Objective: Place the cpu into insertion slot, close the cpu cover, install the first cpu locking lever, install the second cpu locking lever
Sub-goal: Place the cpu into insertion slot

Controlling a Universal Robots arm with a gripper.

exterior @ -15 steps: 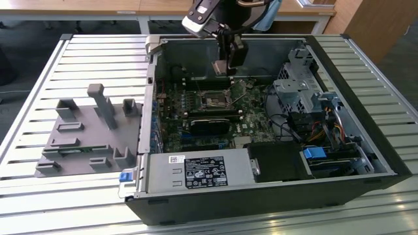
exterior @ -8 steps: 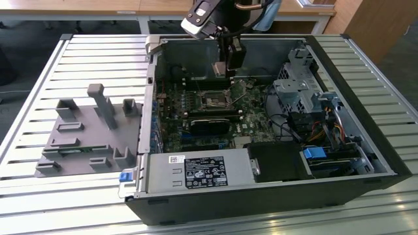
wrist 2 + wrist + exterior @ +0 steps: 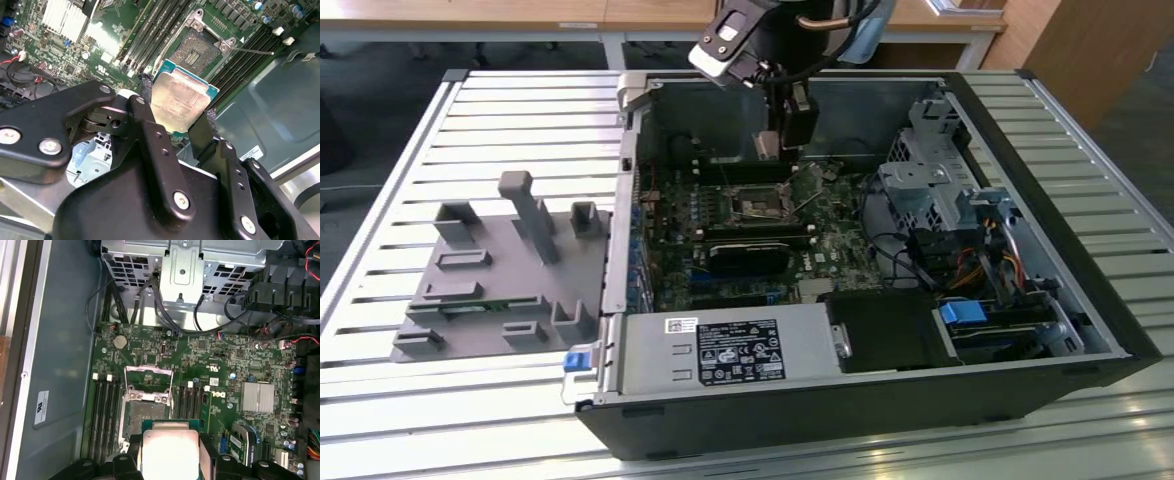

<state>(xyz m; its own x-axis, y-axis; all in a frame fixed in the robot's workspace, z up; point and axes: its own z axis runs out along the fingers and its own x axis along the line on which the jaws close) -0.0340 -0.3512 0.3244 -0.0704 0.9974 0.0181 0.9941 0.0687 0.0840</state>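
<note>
**CPU clamped in jaws, held over board, not seated**

Gripper: jaws clamped on two opposite edges of the cpu, with the pale metal face toward both wrist cameras. Both fingers show against the chip's edges. I cannot tell from either wrist view whether the chip sits level in the grip.

Beyond it is the slot, dark-centred, nothing in it, and well apart from the chip. The chip hangs in the air above the board. I judge it is not yet squared over the slot.

The cover stands swung open on the slot's side toward the drive cage. A thin lever juts out from one slot corner. Memory slots flank the slot on both sides.

In the exterior view the gripper hangs inside the case, toward its far wall.

Risks as I judge them:
- A tilted chip would land one corner first and bend the slot's contacts.
- A wrongly turned chip would not drop in, and pressing it would do damage.
- A finger could clip the raised cover or the lever, and the cover could then fall onto a half-seated chip.
- Clearance to the memory slots is tight, so a finger could snag there on release.
</note>
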